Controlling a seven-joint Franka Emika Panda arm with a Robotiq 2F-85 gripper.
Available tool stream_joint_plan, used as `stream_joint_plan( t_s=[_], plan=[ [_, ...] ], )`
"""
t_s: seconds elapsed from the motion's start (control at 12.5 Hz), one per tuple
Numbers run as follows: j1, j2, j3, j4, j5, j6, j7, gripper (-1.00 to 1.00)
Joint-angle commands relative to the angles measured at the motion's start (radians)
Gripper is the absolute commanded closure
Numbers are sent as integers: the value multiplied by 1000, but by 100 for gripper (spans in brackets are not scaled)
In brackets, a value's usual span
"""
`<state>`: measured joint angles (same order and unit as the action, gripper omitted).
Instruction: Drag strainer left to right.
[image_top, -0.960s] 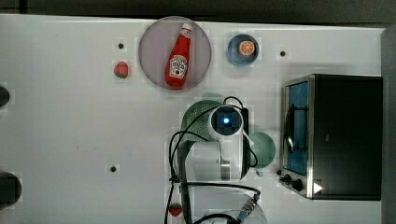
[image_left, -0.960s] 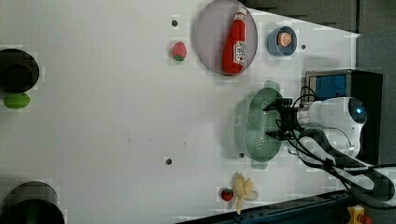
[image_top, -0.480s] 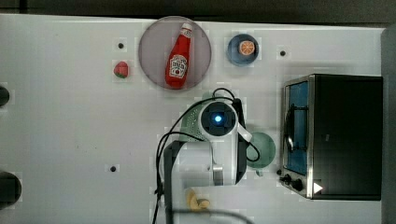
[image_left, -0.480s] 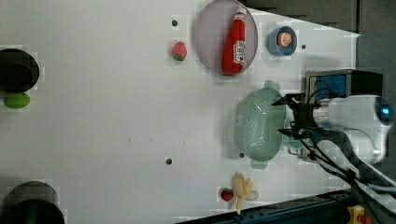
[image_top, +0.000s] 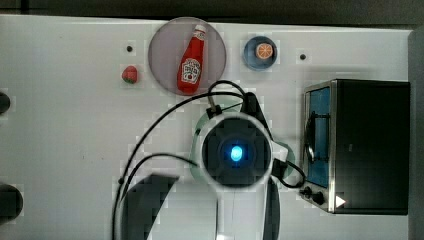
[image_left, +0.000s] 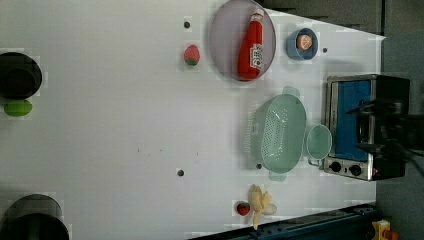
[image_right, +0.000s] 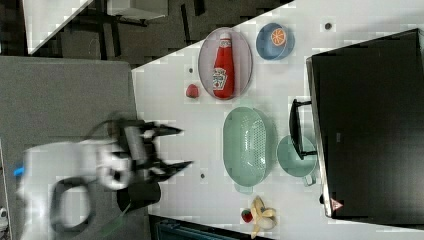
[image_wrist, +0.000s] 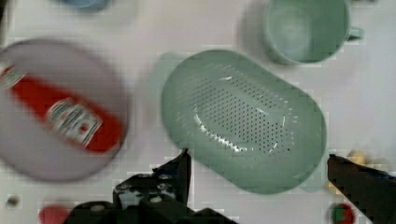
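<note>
- My tool (image_right: 182, 147) hangs with its two fingers spread wide apart, nothing between them; in the right view it sits high above the tabletop (image_left: 110, 125), fingertips pointing toward the strainer.
- In the wrist view the fingers (image_wrist: 180, 170) frame the near edge of the strainer (image_wrist: 243, 119), one dark tip on each side, both clear of the plastic.
- The strainer (image_left: 277, 131) lies flat on the tabletop, bowl up, its holed bottom open to view, free of any grip.
- In the left view the strainer is at the left view's right, just beside the teal cup (image_left: 318, 142), which stands between it and the toaster oven (image_left: 362, 125).
- In the right view the strainer (image_right: 248, 145) lies well to the right view's right of my tool, with bare tabletop between them.
- In the top view my arm's round housing covers most of the strainer (image_top: 200, 127); a pale green rim peeks out along its edge.
- Beyond the strainer, the plate (image_left: 222, 45) carries the ketchup bottle (image_left: 251, 45); a strawberry (image_left: 191, 55) lies near that plate.
- A banana (image_left: 261, 202) lies near the strainer's other end, by the tabletop's edge.
</note>
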<state>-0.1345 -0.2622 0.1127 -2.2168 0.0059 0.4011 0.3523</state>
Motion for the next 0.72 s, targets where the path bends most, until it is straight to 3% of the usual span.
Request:
stream_joint_plan(
  t_s=[0.08, 0.4, 0.72],
  plan=[
    [-9, -96, -12, 95, -7, -139, -270, -100],
    [-8, -135, -24, 176, -1, -423, -270, -100],
    [-8, -137, -33, 184, 8, -485, -270, -100]
  ],
)
